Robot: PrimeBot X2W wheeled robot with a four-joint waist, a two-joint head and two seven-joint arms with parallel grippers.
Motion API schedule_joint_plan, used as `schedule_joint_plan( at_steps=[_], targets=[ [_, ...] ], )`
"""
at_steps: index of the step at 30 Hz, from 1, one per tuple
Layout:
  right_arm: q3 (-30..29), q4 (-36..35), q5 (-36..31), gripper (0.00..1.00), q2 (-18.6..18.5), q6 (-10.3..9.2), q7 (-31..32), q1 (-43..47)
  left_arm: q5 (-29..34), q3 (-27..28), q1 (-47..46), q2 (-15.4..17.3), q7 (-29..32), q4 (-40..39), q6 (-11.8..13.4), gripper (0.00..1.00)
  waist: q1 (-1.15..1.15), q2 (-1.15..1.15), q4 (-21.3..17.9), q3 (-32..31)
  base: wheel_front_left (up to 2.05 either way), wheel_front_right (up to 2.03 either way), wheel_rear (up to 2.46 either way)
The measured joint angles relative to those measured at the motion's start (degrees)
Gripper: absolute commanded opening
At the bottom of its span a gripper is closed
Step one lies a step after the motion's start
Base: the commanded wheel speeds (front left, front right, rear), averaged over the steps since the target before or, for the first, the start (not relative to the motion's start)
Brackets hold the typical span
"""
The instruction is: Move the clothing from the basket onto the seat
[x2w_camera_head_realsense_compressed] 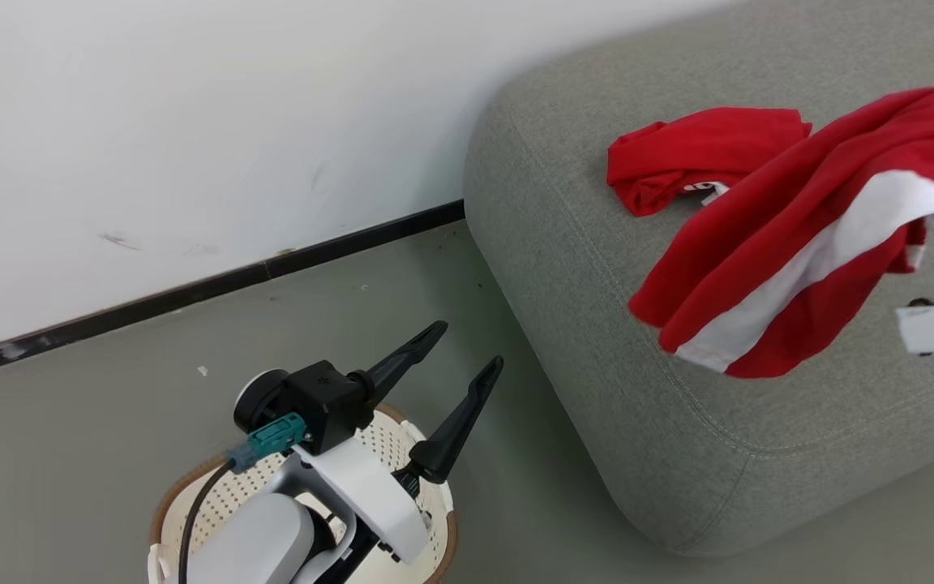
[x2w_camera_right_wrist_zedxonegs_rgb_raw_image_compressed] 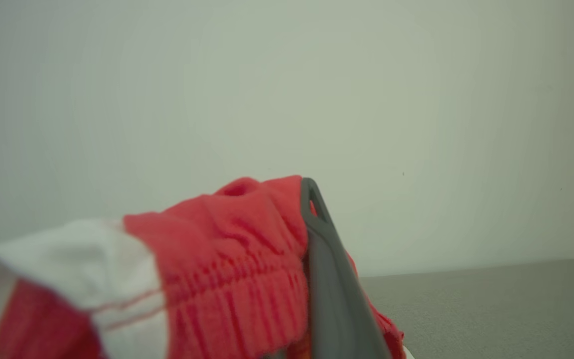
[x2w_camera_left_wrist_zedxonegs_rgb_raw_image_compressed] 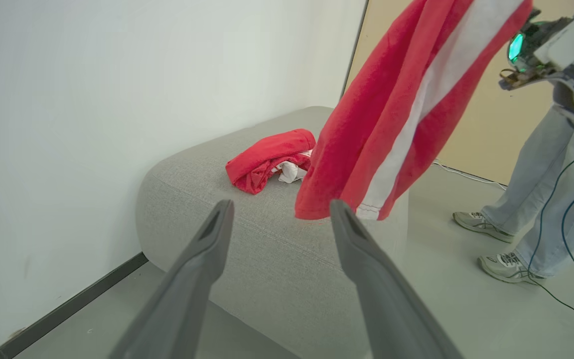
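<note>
Fingers of the right gripper are pressed together on the gathered waistband of the striped garment, which is red with one broad white band. That garment hangs from the grip above the seat, over the half of the cushion nearer the robot. Its lower hem droops toward the fabric and looks clear of it, though this cannot be judged for certain. The crumpled garment, also red with a little white showing in its folds, lies in a heap on the seat's top, toward the edge that runs along the wall. In the left wrist view it sits apart from the hanging one.

The left gripper is spread wide with nothing between its fingers. It hovers over the basket, tips aimed toward the seat's side. The basket sits on the floor, near the seat's rounded corner but not touching it. The left arm covers most of its inside, so what it holds cannot be told.

A person in pale jeans and light trainers stands on the floor past the seat's end, with dark cables trailing beside the legs.
</note>
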Motion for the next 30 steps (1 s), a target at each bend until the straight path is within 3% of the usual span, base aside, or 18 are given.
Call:
schedule_joint_plan(
  at_steps=[22, 30],
  targets=[
    [-7.25, 15.16, 5.32, 0.00, -8.09, 0.00, 0.00, -15.21, 1.53, 0.60, 0.02, 3.90, 3.91, -4.95, 1.14, 1.00, 0.00, 0.00, 1.98, 7.87, 0.00, 0.00, 0.00],
    [-10.06, 23.01, 3.88, 0.00, -9.94, 0.00, 0.02, -19.92, 1.53, 1.45, 0.03, 5.19, 5.31, -7.16, 2.30, 1.00, 0.00, 0.00, 2.69, 11.75, 0.00, 0.00, 0.00]
  ],
)
